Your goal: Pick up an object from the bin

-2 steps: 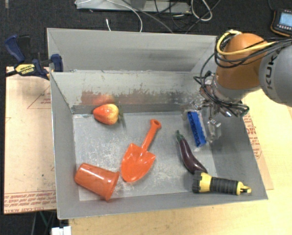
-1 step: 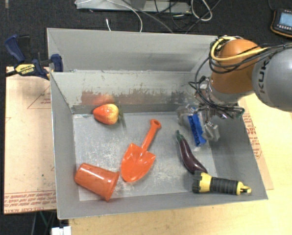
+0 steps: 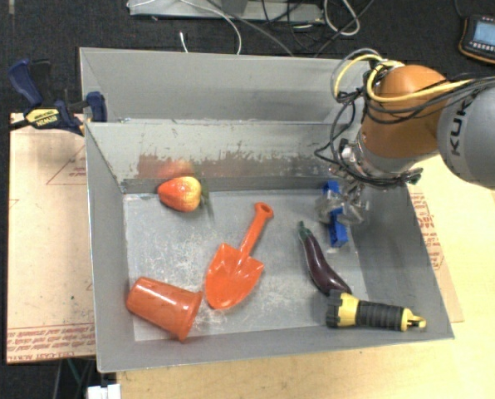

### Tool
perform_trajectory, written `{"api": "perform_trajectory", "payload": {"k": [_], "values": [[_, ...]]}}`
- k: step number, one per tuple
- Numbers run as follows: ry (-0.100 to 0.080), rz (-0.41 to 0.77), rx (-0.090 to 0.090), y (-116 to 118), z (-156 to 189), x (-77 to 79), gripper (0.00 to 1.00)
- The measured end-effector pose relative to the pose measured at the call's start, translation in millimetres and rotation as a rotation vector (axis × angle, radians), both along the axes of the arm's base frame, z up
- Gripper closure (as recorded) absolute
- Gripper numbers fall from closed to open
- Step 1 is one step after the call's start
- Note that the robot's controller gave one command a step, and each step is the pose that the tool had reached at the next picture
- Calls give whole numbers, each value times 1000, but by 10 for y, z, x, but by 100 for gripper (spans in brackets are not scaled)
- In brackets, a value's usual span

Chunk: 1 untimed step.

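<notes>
My gripper point(image 3: 345, 210) hangs low over the back right part of the bin, under the arm's orange wrist cover. A small blue piece point(image 3: 338, 233) shows directly below it, and whether it is held I cannot tell. Just left of that piece lies a dark purple toy aubergine point(image 3: 319, 266), its stem end pointing toward the gripper. A yellow and black tool handle point(image 3: 374, 314) lies near the front right corner, in front of the aubergine.
An orange toy shovel point(image 3: 235, 266) lies mid-bin, blade toward the front. An orange cup point(image 3: 163, 307) lies on its side at the front left. A red and yellow strawberry-like fruit point(image 3: 181, 194) sits by the back wall at left.
</notes>
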<state>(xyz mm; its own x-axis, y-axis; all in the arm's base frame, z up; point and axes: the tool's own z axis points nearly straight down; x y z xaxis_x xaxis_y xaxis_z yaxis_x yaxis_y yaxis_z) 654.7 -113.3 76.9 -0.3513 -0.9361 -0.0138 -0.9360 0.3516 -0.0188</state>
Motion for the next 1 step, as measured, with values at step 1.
{"api": "perform_trajectory", "payload": {"k": [1], "values": [[0,0,0,0,2,1,100]]}}
